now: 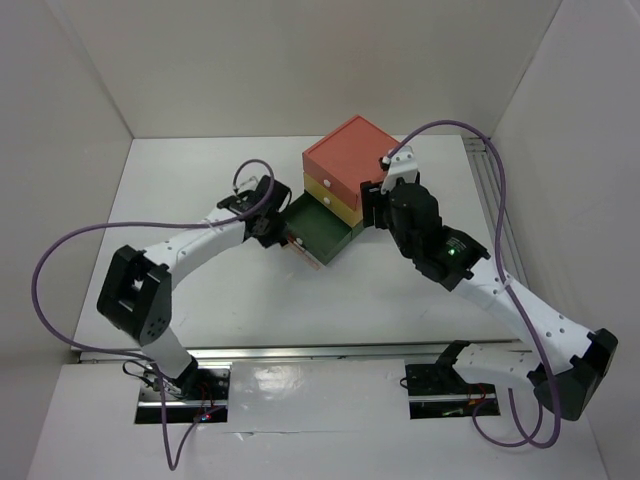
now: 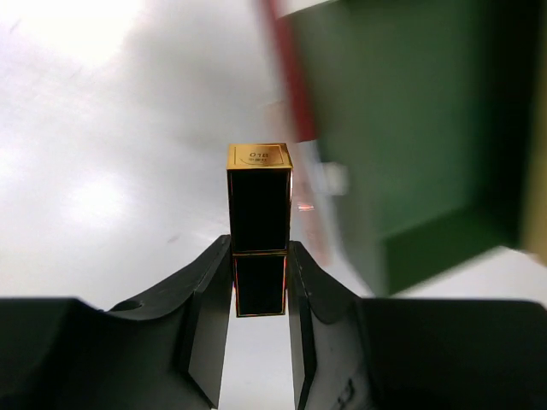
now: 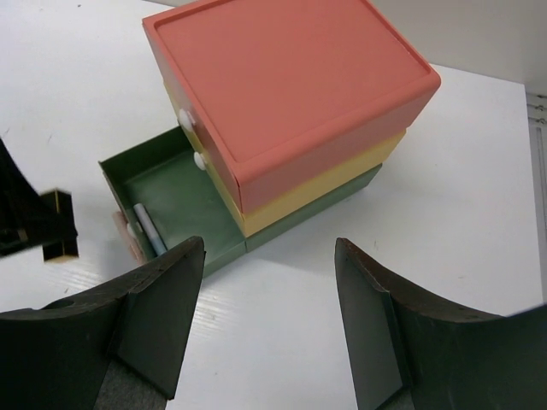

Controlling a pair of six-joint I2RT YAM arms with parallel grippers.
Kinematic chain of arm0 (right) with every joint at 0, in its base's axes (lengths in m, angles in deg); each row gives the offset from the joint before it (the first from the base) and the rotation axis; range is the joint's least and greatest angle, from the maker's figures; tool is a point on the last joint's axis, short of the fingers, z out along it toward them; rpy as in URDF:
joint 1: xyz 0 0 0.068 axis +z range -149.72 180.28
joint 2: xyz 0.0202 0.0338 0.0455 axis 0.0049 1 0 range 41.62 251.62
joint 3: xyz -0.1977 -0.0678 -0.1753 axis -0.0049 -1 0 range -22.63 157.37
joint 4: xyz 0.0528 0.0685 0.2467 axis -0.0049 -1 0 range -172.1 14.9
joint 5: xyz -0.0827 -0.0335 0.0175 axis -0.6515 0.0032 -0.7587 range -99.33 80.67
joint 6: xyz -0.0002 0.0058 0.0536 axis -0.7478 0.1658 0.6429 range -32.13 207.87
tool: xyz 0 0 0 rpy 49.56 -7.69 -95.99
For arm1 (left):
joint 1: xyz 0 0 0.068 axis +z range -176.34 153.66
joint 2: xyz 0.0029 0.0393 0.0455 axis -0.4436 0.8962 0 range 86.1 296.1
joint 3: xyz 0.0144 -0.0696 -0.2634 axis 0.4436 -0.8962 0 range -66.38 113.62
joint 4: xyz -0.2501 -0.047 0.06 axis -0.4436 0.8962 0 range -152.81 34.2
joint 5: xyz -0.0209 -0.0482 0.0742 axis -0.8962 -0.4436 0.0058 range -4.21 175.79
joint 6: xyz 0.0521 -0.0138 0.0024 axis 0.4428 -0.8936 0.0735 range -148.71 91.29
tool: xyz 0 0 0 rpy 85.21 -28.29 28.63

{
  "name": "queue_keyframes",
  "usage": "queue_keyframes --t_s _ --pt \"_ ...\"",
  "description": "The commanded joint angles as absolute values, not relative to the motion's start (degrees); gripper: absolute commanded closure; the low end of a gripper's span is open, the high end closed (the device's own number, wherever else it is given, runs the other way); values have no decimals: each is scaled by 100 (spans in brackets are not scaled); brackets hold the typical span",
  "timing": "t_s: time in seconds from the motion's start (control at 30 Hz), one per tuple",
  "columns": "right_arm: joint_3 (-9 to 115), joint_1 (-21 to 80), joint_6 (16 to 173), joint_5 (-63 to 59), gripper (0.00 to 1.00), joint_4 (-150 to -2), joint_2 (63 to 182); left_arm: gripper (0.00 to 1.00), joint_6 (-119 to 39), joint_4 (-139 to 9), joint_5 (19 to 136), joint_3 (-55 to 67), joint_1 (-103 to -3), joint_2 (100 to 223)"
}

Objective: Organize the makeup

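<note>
While the left gripper [image 2: 260, 249] clamps the lipstick tube [image 2: 259, 205] low on its black body, gold-capped end standing out past the fingertips, we read the step in hand as getting that tube into the green drawer [image 3: 184, 201].

- Drawer is pulled out at the bottom of the coral-yellow-green drawer box [image 3: 291, 77]; the upper two drawers are closed.
- From the top camera, the held tube sits just beside the drawer's open end, above the table [image 2: 102, 171] and not yet over the drawer floor.
- Already inside, along the near wall: a pale stick [image 3: 147, 226]; just outside that wall, a pinkish piece [image 3: 128, 239]. We cannot tell what the second one is.
- Right gripper [image 3: 267, 256]: jaws wide, nothing between them, hanging over the table on the box's other side.

Doing it well, as we judge it:
- Lift the free end clear of the drawer rim before crossing; most of the tube is unsupported ahead of the pads and could catch the wall.
- Aim for the bare green floor, away from the pale stick already there.
- Go low before releasing, so the tube lies down rather than bounces or rolls.
- Drawer looks light; a nudge may shift the box. The idle right gripper could brace it.
</note>
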State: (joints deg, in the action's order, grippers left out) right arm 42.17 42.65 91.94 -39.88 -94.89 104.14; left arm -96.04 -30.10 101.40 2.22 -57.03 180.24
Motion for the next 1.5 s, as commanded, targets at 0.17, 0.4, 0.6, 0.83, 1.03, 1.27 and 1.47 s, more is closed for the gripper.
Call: queue_keyframes --t_s 0.17,0.4,0.6,0.83,1.03,1.27,1.47 --pt "4030 4019 9261 -4159 30 -9488 10288 82 -8900 -3310 9933 1992 -5806 19164" --pt "4030 3904 9261 -4106 30 -9602 10288 72 -8900 -3248 9783 2695 -5806 20035" --pt "4030 3904 9209 -3693 23 -9663 10288 50 -8716 -3361 9835 2907 -5859 19878" --pt "4372 3904 9024 -3324 11 -9787 10340 27 -8364 -3310 10020 3329 -5921 19403" --pt "4558 4376 8366 -1596 12 -9900 10726 27 -8346 -2949 10239 2523 -5921 18212" --pt "4452 5529 8242 -1410 17 -9523 12498 1 -8794 -2353 10574 -271 -5429 15583" --pt "4812 5697 8426 -1539 31 -9171 13925 0 -9260 -1799 10495 -1680 -5358 13560"
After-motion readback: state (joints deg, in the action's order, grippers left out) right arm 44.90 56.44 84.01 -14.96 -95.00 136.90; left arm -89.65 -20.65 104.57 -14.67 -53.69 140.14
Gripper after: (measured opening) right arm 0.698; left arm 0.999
